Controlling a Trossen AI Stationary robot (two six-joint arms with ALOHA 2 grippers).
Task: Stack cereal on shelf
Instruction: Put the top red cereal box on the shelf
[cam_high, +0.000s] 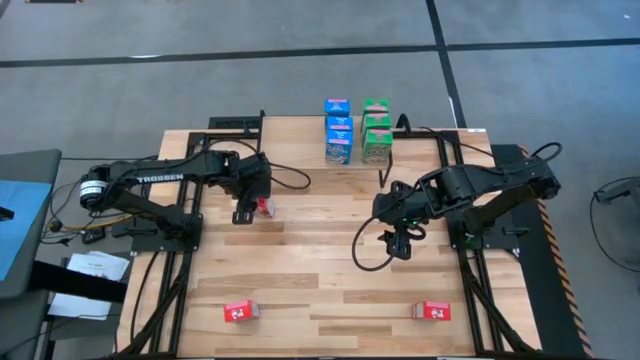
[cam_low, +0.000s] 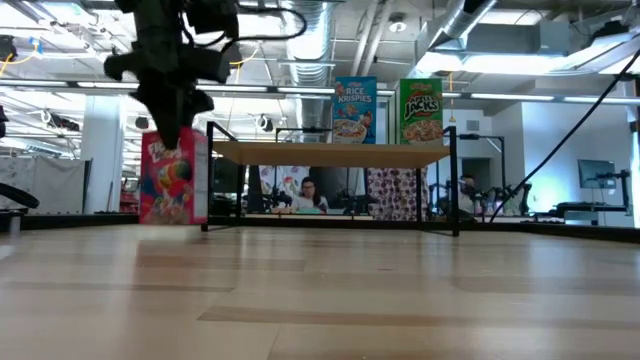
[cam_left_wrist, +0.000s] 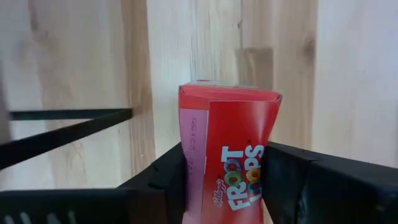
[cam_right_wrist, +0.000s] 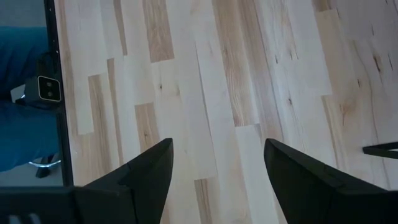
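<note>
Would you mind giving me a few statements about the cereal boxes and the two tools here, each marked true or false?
1. The left tool has its fingers on either side of a red box. True.
2. The right tool holds a green box. False: it is open and empty above bare table.
3. Blue boxes and green boxes stand on the shelf. True.
4. Two more red boxes lie at the table's near edge, one left and one right. True.
5. The red box at the left tool lies flat on its face. False: it stands upright in the low view.
</note>
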